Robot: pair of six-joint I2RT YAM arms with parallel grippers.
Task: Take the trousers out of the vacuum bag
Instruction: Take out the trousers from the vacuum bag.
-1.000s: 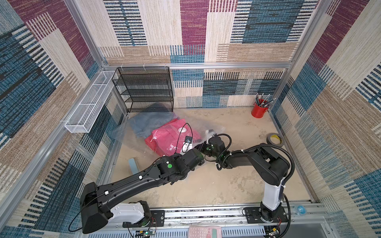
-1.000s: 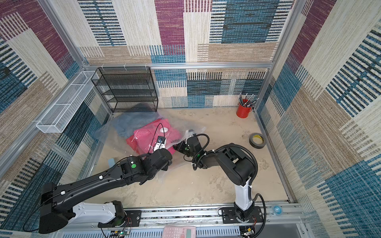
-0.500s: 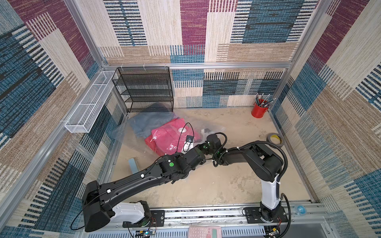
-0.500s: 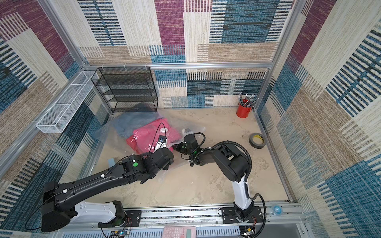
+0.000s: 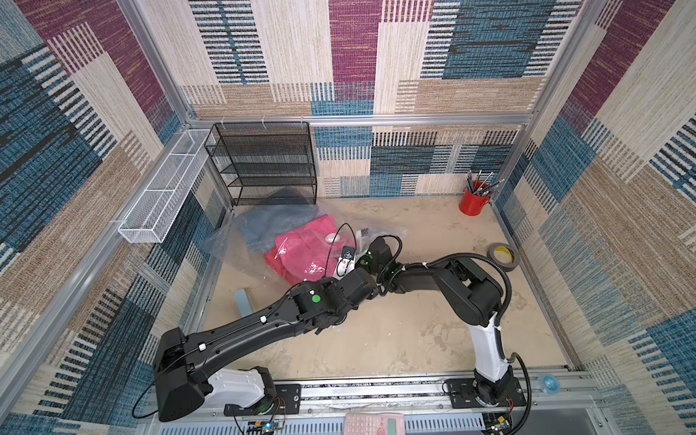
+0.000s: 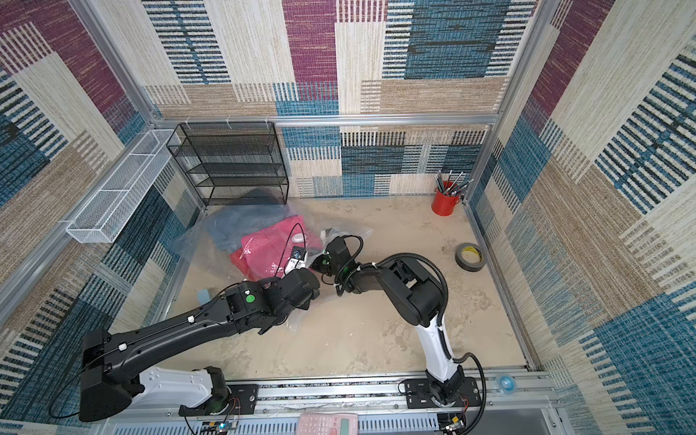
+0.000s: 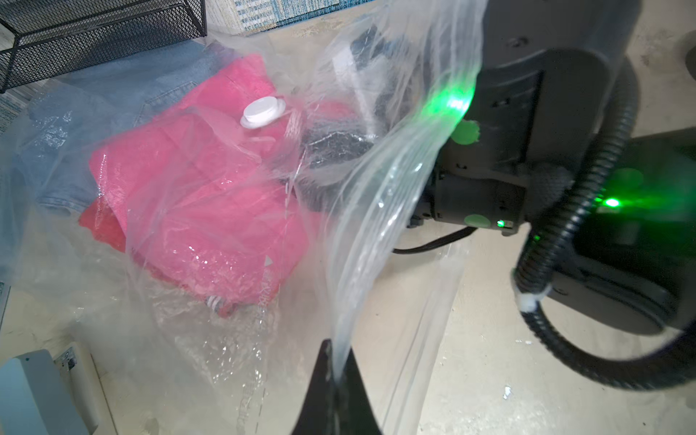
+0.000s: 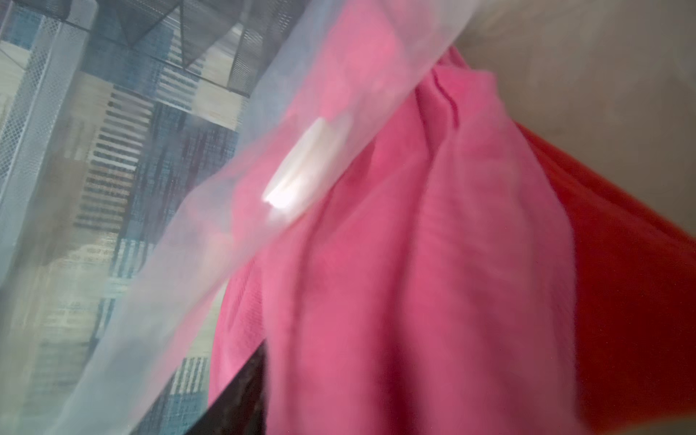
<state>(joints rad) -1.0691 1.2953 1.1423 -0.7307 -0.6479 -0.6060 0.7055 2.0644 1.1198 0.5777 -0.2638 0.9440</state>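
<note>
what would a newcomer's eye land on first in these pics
The bright pink trousers, bundled inside the crinkly vacuum bag at the back left, just in front of the black mesh shelf. Next, the left gripper shut on a fold of the plastic at the bag's mouth, while the right arm reaches in beside the trousers. A red pencil cup stands alone in the back right corner.

Vacuum bag [image 7: 376, 211]: clear plastic film, glossy, crinkled. Valve cap [image 7: 262, 112]: smooth white plastic, matt. Pink trousers [image 7: 211, 196] beneath the valve cap: matt ribbed cloth. Denim trousers [image 7: 105, 98] near the valve cap: matt woven cloth. Rack [image 5: 263, 162]: black metal mesh.
</note>
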